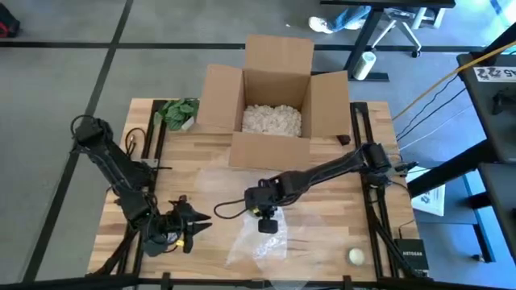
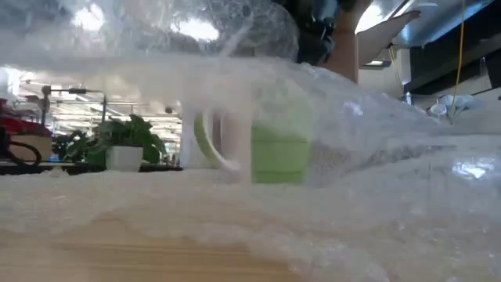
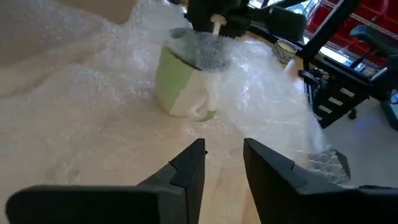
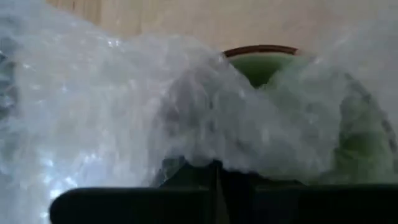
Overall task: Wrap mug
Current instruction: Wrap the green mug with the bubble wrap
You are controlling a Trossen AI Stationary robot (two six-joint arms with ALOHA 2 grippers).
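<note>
Bubble wrap (image 1: 254,234) is what everything hangs on just now: a clear, crinkled sheet spread over the middle front of the wooden table (image 1: 322,242), with the green mug (image 3: 180,87) standing upright on it and a fold of the film drawn up over its mouth. The right gripper (image 1: 267,219) sits directly on top of the mug, reaching in from about two o'clock across the table, and from its own wrist camera the two dark fingers meet with a pinch of film bunched against them, so I would say it is clenched on the wrap right at the rim. That makes the right arm by far the nearer one. The left gripper (image 3: 221,158) waits at roughly eight o'clock from the mug, near the front left of the table, its fingers parted with nothing between them, pointing towards the mug's side. The mug's axis is vertical and its white handle (image 2: 215,141) faces sideways towards that waiting arm's side of the table, as best I can judge. From above the mug is almost wholly hidden under the right gripper, and how far round the far side the film reaches I cannot make out. Behind stands an open cardboard box (image 1: 274,97) of packing fill.
</note>
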